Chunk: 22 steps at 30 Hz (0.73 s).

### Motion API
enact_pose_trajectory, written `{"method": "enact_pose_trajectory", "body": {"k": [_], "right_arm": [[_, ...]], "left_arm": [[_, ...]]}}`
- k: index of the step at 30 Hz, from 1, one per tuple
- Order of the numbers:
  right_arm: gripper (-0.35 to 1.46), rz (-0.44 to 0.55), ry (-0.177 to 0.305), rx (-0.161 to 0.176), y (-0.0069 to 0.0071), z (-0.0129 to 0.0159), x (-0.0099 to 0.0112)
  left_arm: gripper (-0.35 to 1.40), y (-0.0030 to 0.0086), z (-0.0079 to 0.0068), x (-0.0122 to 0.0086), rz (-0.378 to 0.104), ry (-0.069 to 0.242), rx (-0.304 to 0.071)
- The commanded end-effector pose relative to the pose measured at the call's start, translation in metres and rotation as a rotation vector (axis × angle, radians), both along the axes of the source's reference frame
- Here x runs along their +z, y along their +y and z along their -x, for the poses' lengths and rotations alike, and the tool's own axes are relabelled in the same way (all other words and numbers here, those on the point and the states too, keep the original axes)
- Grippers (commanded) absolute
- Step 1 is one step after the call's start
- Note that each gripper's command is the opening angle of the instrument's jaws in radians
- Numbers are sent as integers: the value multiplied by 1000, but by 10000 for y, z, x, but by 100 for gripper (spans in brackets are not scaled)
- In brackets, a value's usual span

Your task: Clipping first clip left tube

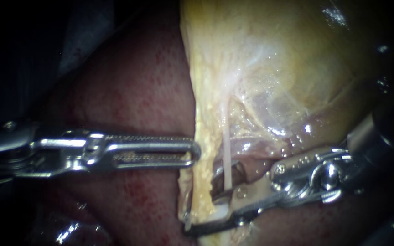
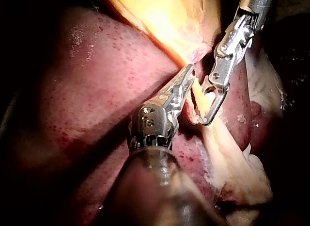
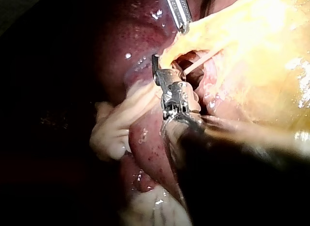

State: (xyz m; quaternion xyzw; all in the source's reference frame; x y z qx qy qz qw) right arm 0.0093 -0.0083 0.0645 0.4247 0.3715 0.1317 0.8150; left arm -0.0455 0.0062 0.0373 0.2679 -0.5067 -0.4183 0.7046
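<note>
Your left instrument [image 1: 196, 151] comes in over the liver [image 1: 128, 86]. Its jaws lie together, pinching the yellow tissue edge [image 1: 201, 132] below the gallbladder [image 1: 279, 64] at their tips. Just beside that edge, the thin pale tube [image 1: 227, 157] runs straight down from the gallbladder. Its lower end meets your right instrument [image 1: 200, 212], whose jaws stand apart with a clear gap and hold a white clip between them. The tube passes behind the upper jaw; whether it sits within the gap cannot be told.
</note>
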Motion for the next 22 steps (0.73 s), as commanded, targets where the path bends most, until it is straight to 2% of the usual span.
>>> {"method": "enact_pose_trajectory", "body": {"k": [1,22], "right_arm": [[-3,0,0,0,0,0,0],[-3,-4,-3,1,0,2,0]], "left_arm": [[-35,0,0,0,0,0,0],[-35,0,1,1,0,0,-1]]}}
